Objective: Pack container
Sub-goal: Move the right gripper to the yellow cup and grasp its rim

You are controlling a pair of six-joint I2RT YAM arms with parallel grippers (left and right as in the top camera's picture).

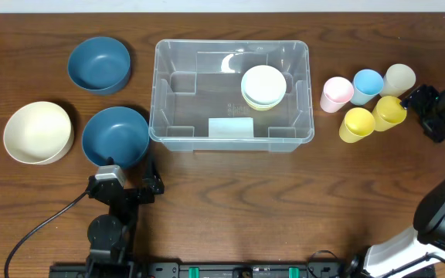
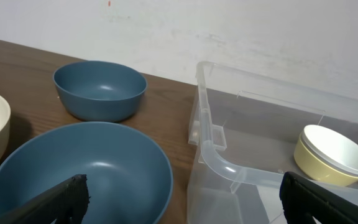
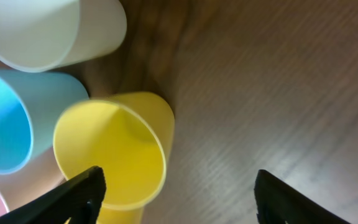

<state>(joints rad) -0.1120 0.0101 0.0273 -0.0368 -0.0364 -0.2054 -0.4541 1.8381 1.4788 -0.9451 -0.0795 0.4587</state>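
L fingers (image 2: 55,200) spread wide over blue bowl (image 2: 79,174) at container's (image 2: 211,134) 8 o'clock. R fingers (image 3: 73,196) also spread, yellow cup (image 3: 110,149) partly between them, ungripped.

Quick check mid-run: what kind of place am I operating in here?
Probably a robot test bench, not a kitchen: a wooden table against a plain white wall, with bowls and cups laid out around a clear bin.
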